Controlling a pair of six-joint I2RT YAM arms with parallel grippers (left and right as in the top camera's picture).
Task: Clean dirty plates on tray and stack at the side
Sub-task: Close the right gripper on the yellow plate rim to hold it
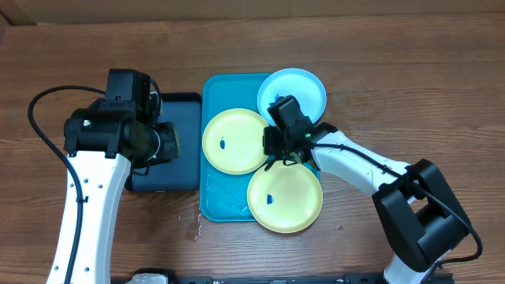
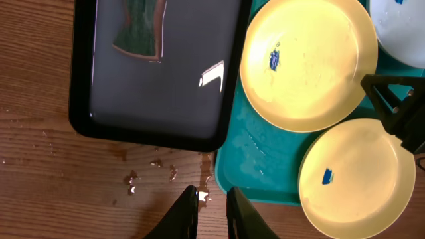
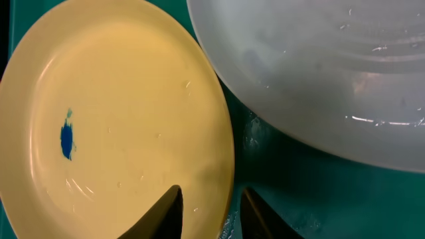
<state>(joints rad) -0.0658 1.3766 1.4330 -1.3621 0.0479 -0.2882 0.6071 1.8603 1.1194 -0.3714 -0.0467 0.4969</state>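
Note:
The turquoise tray (image 1: 215,201) (image 2: 259,166) (image 3: 299,192) holds three dirty plates. One yellow plate (image 1: 233,140) (image 2: 305,63) (image 3: 119,113) lies at its left, and a blue smudge shows on it. A second yellow plate (image 1: 284,197) (image 2: 355,179) sits at the front right, and a light blue plate (image 1: 300,88) (image 2: 402,26) (image 3: 332,73) at the back right. My right gripper (image 1: 278,160) (image 3: 211,192) straddles the left yellow plate's right rim, one finger over the plate, one over the tray, still apart. My left gripper (image 1: 170,142) (image 2: 212,192) hovers by the black tray, narrowly open and empty.
A black tray (image 1: 173,110) (image 2: 159,86) lies left of the turquoise one, with a green sponge (image 2: 139,30) at its far end. Water drops (image 2: 133,179) dot the wooden table in front of it. The front yellow plate overhangs the tray's front right corner.

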